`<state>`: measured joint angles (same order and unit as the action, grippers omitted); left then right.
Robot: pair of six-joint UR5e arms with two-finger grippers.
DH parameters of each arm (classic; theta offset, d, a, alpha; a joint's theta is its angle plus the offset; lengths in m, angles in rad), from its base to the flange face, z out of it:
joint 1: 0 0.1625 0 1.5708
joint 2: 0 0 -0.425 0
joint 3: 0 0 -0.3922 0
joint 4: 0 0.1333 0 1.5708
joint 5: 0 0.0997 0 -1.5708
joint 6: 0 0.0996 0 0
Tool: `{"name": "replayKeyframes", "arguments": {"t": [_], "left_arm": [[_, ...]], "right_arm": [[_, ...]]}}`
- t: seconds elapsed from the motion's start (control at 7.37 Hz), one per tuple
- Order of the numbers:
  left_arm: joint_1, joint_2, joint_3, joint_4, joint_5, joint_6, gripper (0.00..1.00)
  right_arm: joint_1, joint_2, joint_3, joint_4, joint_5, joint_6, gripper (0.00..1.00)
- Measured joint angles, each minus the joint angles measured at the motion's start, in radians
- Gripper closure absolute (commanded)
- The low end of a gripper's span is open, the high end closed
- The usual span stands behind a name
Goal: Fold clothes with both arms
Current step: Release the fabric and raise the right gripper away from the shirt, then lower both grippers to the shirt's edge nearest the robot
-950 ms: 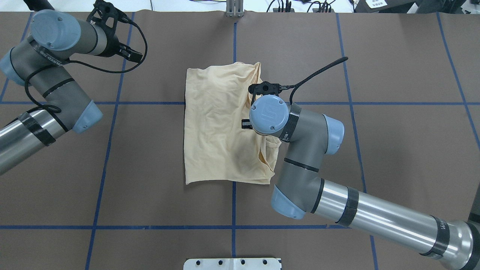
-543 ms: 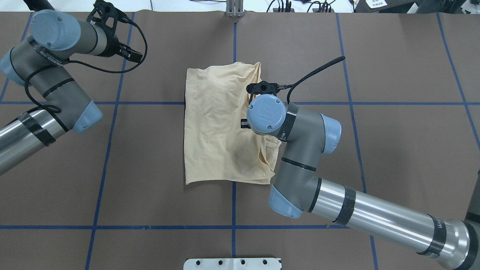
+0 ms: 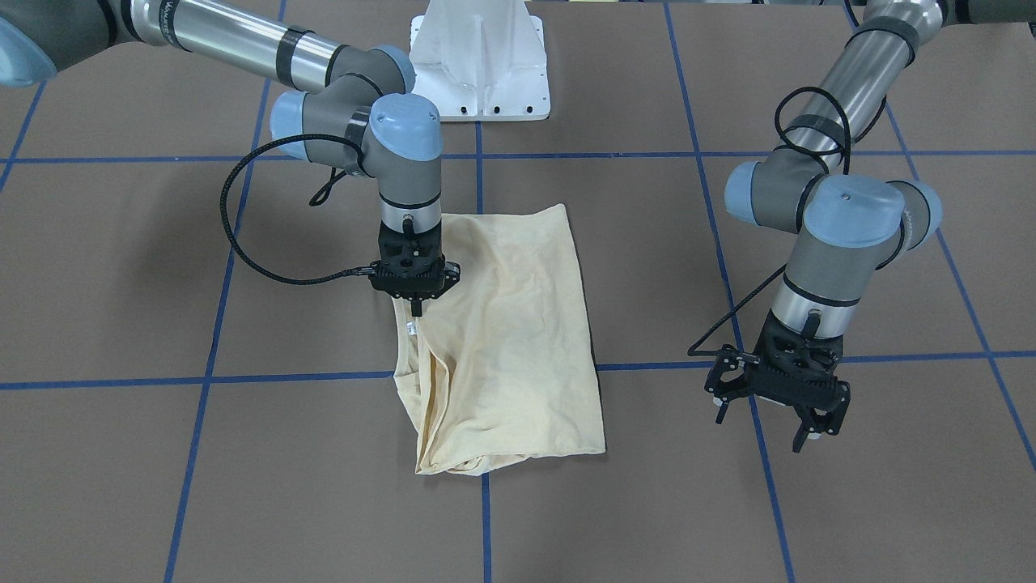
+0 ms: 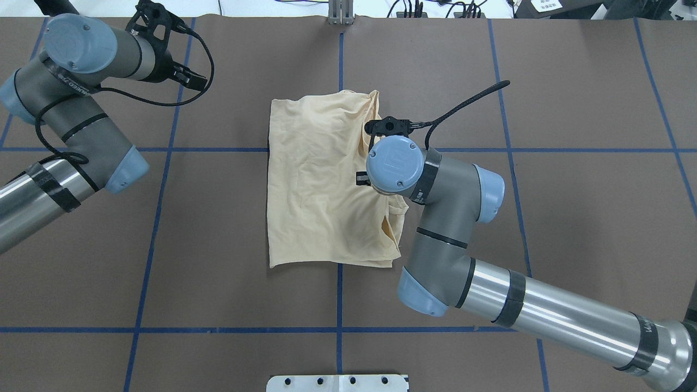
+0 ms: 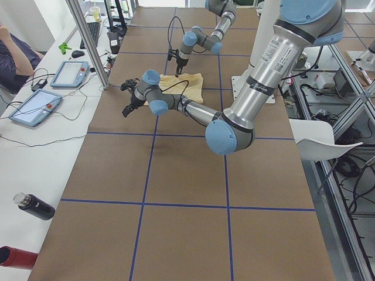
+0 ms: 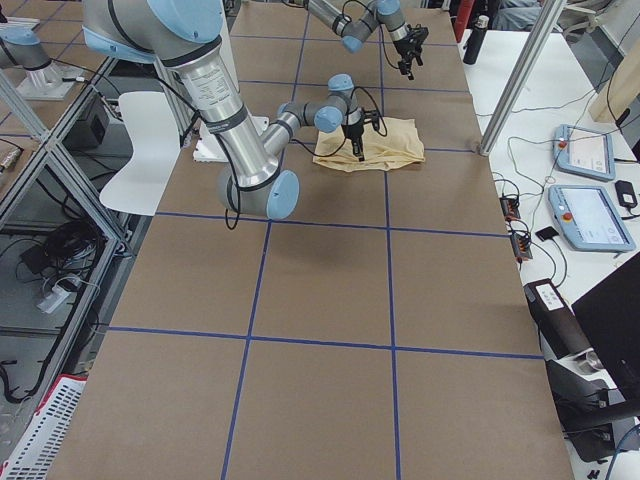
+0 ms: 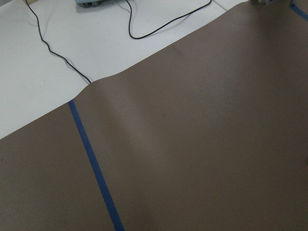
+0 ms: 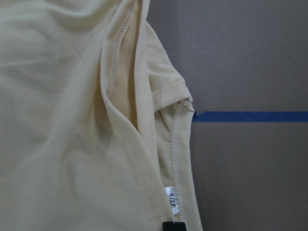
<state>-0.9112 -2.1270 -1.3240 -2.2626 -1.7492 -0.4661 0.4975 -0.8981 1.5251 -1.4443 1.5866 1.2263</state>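
Note:
The cream-yellow shirt point(image 3: 518, 324) lies folded into a rough rectangle at the table's middle; it also shows in the overhead view point(image 4: 316, 179). Its print is hidden. My right gripper point(image 3: 416, 308) points straight down and is shut on the bunched neck edge, right by the small white label point(image 8: 172, 199). In the overhead view its own wrist hides it. My left gripper point(image 3: 761, 433) is open and empty, hovering over bare table well away from the shirt's far side; it also shows in the overhead view point(image 4: 193, 79).
The white pedestal base point(image 3: 481, 65) stands at the robot's side of the table. A black cable point(image 3: 243, 243) loops out from the right wrist. Tablets point(image 5: 38, 108) and bottles point(image 5: 35, 206) lie on the white side bench, where an operator sits.
The right arm shifted slightly towards the shirt's middle, then back outward, and the folded edge under it shifted a little. The left arm has not moved.

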Motion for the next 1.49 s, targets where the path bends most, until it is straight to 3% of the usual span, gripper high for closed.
{"name": "replayKeyframes", "arguments": {"t": [0.14, 0.27, 0.41, 0.81, 1.09, 1.49], "left_arm": [[0.000, 0.000, -0.001, 0.000, 0.000, 0.000, 0.00], [0.000, 0.000, -0.001, 0.000, 0.000, 0.000, 0.00], [0.000, 0.001, -0.001, 0.000, 0.000, 0.000, 0.00], [0.000, 0.000, -0.007, 0.000, -0.009, -0.002, 0.00], [0.009, 0.009, -0.056, 0.008, -0.079, -0.107, 0.00], [0.157, 0.153, -0.307, 0.018, -0.103, -0.378, 0.00]], "right_arm": [[0.004, -0.045, 0.042, 0.001, 0.001, -0.006, 1.00], [0.006, -0.088, 0.076, 0.004, -0.001, -0.008, 0.18], [0.006, -0.112, 0.093, 0.008, -0.004, -0.005, 0.00], [0.026, -0.110, 0.107, 0.009, -0.005, 0.006, 0.00], [0.049, -0.119, 0.181, 0.002, 0.014, 0.007, 0.00], [0.053, -0.309, 0.416, 0.005, 0.039, 0.024, 0.00]]}}
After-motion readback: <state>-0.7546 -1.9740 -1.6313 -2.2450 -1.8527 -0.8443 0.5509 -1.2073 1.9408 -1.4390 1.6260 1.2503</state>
